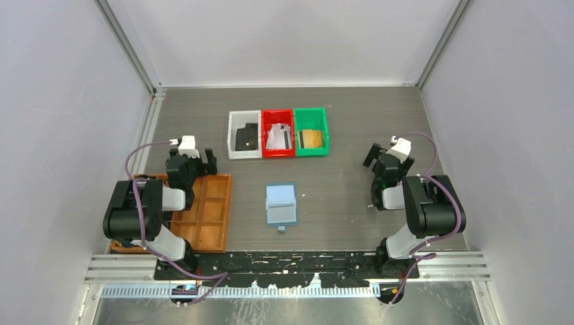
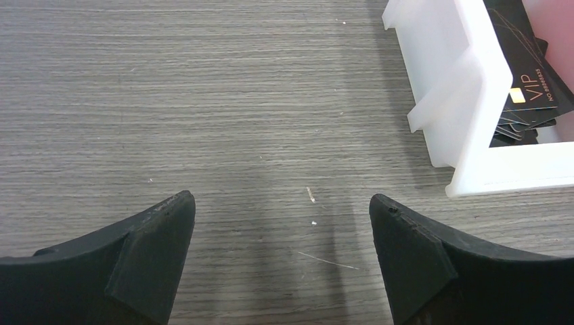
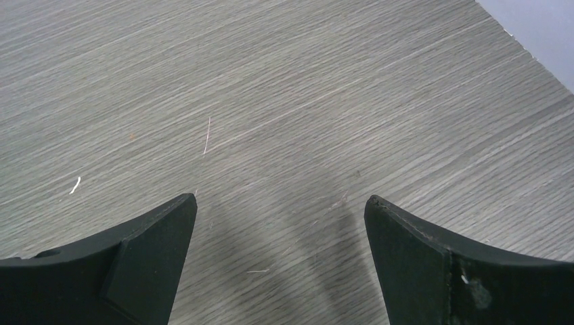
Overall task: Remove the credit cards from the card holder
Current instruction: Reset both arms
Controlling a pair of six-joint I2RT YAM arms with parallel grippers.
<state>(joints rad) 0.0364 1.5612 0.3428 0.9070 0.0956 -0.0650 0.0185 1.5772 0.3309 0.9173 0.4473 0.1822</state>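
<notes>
The holder [image 1: 281, 204] lies flat near the middle of the table [image 1: 338, 122], a pale blue panel at its far end, a greyer-blue panel at its near end and a small tab [image 1: 281, 229] sticking out toward the arms. Whether any card sits in its pockets cannot be told from above.

Cards show in three bins set in a touching row beyond the holder. Black cards [image 2: 528, 81] lie stacked in the white bin [image 1: 235, 135], pale cards [image 1: 276, 138] in the red bin [image 1: 277, 114], and a gold card [image 1: 311, 139] in the green bin [image 1: 323, 128].

The holder sits between the two arms and apart from both. The left gripper [image 2: 281, 203] is to the holder's left and farther back, just left of the white bin. Its fingers [image 2: 156, 237] are spread wide with only bare table between them. The right gripper [image 3: 281, 200] is well to the holder's right, also spread wide over bare table and holding nothing.

An orange-brown tray [image 1: 213, 233] lies just left of the holder, partly under the left arm.
</notes>
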